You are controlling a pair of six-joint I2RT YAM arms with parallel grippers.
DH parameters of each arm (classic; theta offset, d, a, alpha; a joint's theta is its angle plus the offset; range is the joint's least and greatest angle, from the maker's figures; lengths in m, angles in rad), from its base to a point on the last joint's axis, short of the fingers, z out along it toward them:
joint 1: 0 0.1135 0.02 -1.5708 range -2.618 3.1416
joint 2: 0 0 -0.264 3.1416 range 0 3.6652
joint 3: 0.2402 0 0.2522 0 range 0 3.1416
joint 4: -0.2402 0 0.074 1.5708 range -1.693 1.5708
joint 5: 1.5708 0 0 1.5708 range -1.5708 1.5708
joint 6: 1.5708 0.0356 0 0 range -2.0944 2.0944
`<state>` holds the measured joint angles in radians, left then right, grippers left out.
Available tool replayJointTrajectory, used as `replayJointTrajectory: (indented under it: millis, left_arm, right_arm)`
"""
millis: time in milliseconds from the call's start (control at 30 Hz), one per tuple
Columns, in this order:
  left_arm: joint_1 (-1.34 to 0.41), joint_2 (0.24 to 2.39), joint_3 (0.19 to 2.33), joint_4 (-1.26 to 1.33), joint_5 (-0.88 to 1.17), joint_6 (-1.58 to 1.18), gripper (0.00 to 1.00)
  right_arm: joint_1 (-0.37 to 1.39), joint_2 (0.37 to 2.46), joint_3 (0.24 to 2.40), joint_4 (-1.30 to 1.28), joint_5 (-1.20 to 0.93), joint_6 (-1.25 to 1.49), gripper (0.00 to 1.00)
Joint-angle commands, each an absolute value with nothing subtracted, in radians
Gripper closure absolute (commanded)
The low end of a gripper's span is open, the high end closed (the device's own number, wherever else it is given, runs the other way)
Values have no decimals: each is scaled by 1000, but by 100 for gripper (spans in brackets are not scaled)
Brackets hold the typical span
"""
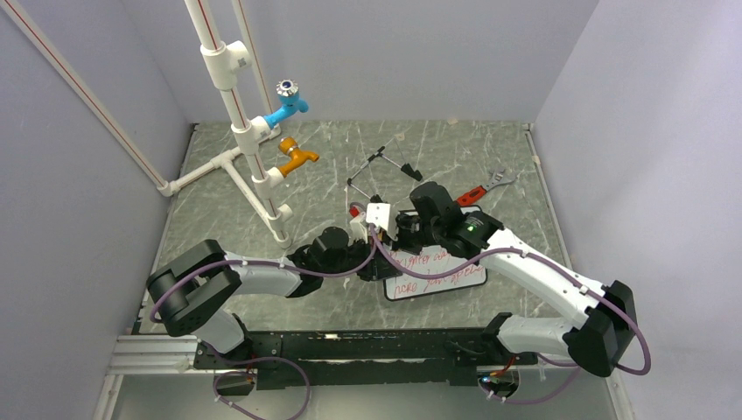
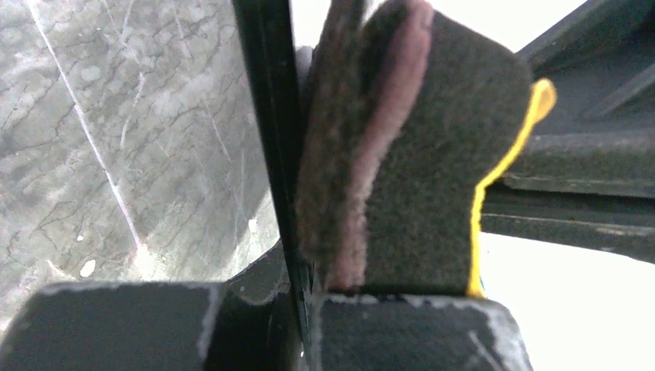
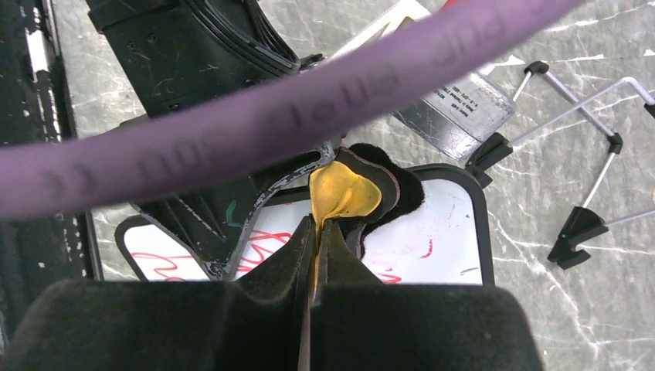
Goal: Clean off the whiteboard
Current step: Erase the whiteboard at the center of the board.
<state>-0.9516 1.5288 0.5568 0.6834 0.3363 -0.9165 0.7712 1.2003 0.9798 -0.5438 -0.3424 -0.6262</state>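
A gray stone-look table [image 1: 262,175] is seen, with a white pipe frame [image 1: 236,114] stood at its back left. The left arm [image 1: 254,276] and the right arm [image 1: 542,280] are both bent in toward the middle, so that one thing can be worked on by two.

The whiteboard [image 1: 437,282] looks to be held tilted up off the table, in the middle and toward the front, between the arms. Black wire feet [image 1: 381,171] are seen just past it.

The left gripper [image 2: 301,294] is placed at the board's edge. The thin black frame is run between its fingers, which look pressed nearly together on it. The board is probably held this way so it is not pushed around when it is rubbed.

The right gripper [image 3: 315,232] is squeezed tight on the eraser [image 3: 340,189]. The yellow top is squashed by the grip, and the dark felt side is turned down onto the white face, so the ink can be wiped off.

Red writing [image 3: 166,259] is seen over much of the board. The part beside the eraser looks almost bare. So most of the job is judged not yet done.
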Motion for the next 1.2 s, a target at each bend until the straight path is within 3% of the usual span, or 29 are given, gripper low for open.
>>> replayJointTrajectory:
  millis: [0,133,267,333,467,533,833,967,1167]
  left_arm:
    - [-973,1476,574,820,460,-812,100]
    - [-971,1472,569,805,461,-807,100]
    - [-972,1474,588,777,472,-796,100]
    - [-971,1482,593,778,477,-795,100]
    - [-971,1506,601,793,482,-798,100]
    - [-971,1501,606,775,478,-793,100]
    - [-971,1489,595,774,457,-788,100]
    - [-971,1484,595,760,445,-784,100]
    - [-971,1449,572,766,418,-779,100]
  right_arm:
    - [782,1285,967,-650,-188,-669,100]
    - [751,1268,973,-521,34,-587,100]
    - [708,1259,1018,-494,6,-502,100]
    - [707,1255,1013,-500,-99,-485,100]
    - [712,1269,1004,-592,-512,-509,100]
    - [718,1287,1005,-604,-595,-512,100]
    - [554,1213,936,-337,-300,-208,100]
    - [527,1169,895,-309,-228,-231,100]
    - [567,1180,882,-516,-601,-493,100]
